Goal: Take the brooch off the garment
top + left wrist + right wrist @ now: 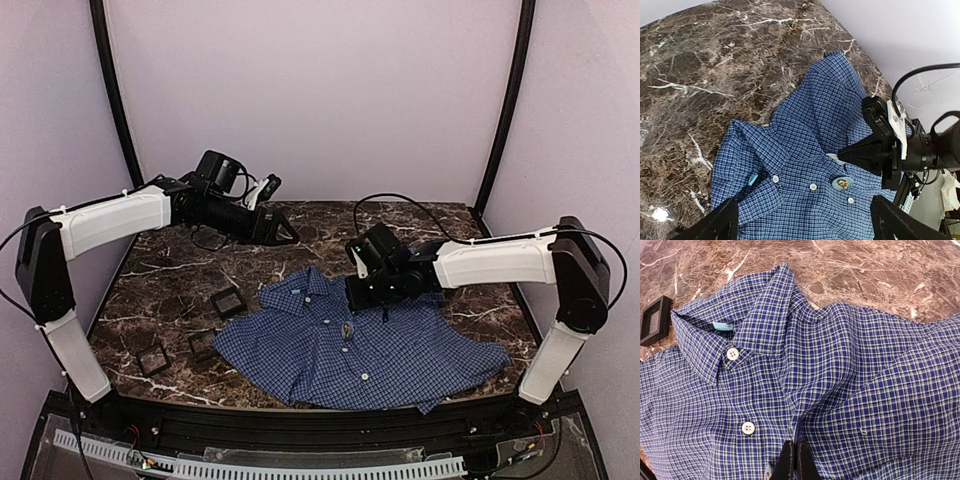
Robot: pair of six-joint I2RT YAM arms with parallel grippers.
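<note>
My top view: high behind, whole dark marble table (170, 280); left wrist distant, right wrist close; all share collar of blue-and-white checked shirt (400, 360).

White-and-black left arm (110, 222) reaches high toward the back, and the black two-finger left tool (804, 205) is spread wide. White-and-black right arm (490, 262) stretches inward, wrist pitched down, black right tool (795, 457) pinched fully closed.

Round brooch (842, 183) on checked shirt (805, 130)
</note>
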